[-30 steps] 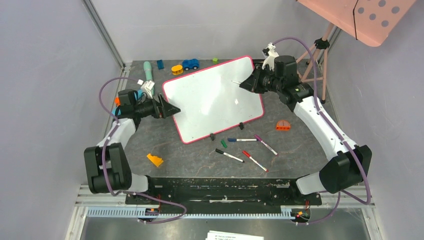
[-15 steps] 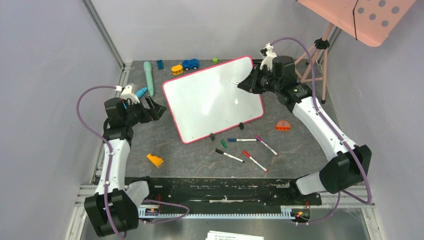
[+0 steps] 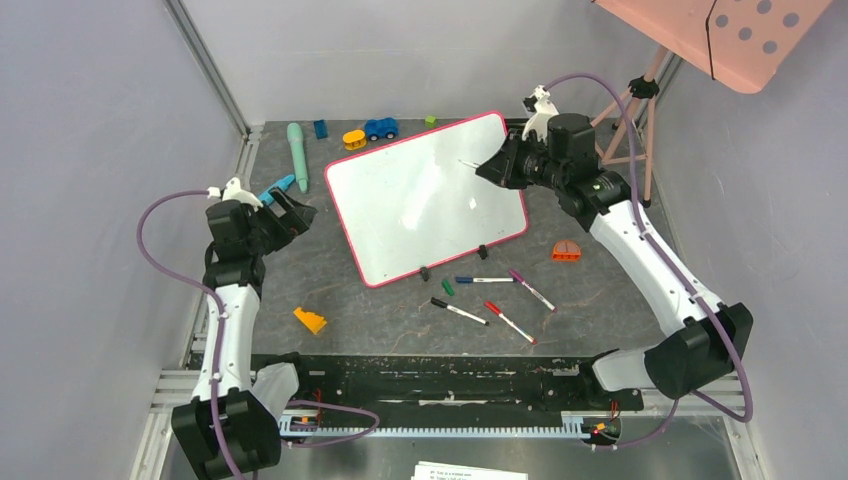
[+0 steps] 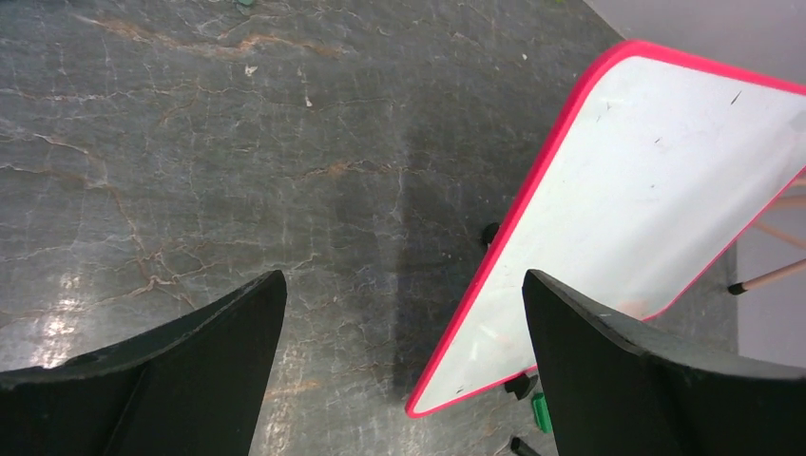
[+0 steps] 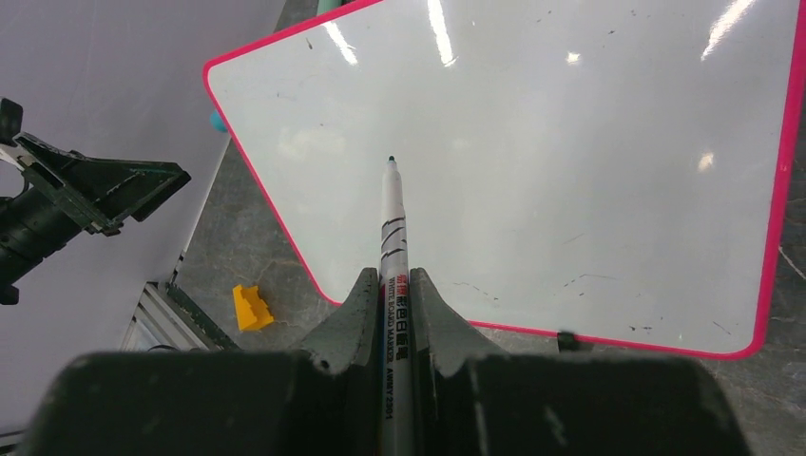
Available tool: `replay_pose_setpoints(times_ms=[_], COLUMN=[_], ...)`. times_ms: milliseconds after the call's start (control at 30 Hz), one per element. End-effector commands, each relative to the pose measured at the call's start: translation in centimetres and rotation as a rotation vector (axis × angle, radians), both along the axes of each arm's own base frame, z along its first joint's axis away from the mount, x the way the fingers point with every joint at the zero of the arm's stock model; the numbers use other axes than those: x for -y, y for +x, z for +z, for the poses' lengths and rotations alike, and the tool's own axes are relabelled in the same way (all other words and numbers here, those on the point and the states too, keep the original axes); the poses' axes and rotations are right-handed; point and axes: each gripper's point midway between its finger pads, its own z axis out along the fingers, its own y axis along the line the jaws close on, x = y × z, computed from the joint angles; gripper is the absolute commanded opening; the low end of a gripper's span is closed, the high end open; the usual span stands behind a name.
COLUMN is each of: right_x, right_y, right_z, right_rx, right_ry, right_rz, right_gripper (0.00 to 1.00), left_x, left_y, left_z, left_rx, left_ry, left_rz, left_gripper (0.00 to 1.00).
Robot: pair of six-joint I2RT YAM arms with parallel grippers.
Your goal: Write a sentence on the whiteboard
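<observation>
Right wrist view: the right gripper (image 5: 390, 285) is clamped on a white marker (image 5: 392, 214) whose tip points at the whiteboard (image 5: 589, 171); whether they touch cannot be told. In the top external view this gripper (image 3: 488, 166) keeps its station near the board's far right corner. The left gripper (image 3: 297, 211), jaws spread wide and empty, was at the board's left edge one second earlier and has withdrawn leftward. The whiteboard (image 3: 420, 205) remains at mid-table (image 3: 400, 320), between the arms.

Open tabletop (image 3: 330, 280) runs left of the whiteboard (image 3: 425, 200); markers (image 3: 484, 279) litter its near side, toys (image 3: 380, 128) its far-left corner
</observation>
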Motion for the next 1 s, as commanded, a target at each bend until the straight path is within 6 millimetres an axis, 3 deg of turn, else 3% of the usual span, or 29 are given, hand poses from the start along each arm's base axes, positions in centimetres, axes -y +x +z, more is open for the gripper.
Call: replay_pose_setpoints(times_ms=[0,400,533,700,967], right_x=[0.7,0.3,0.3,1.0,1.8], right_y=[-0.7,-0.7,-0.7,-1.2,-2.1], right_z=[2.1,3.2,3.4,3.3,2.2], right_rx=[0.070,0.135,0.149,0.167,0.161], right_ry=[-0.004,-0.067,-0.081,-0.109,-0.136], right_rz=[-0.017,-0.006,-0.009,-0.017,-0.031], right_gripper=[0.00,0.00,0.00,0.00,0.00], left_x=[-0.3,0.4,-3.0,-3.1,-4.6], left_y=[1.4,3.2,4.6,5.6,6.7], left_z=[0.8,3.7,3.7,4.5,4.1], left_rx=[0.065,0.177,0.165,0.212,0.169], left_ry=[-0.069,-0.136,-0.223,-0.185,-0.174], left_rz=[0.053,0.017,0.274,0.225,0.267], left_gripper=[1.00,1.00,1.00,1.00,1.00])
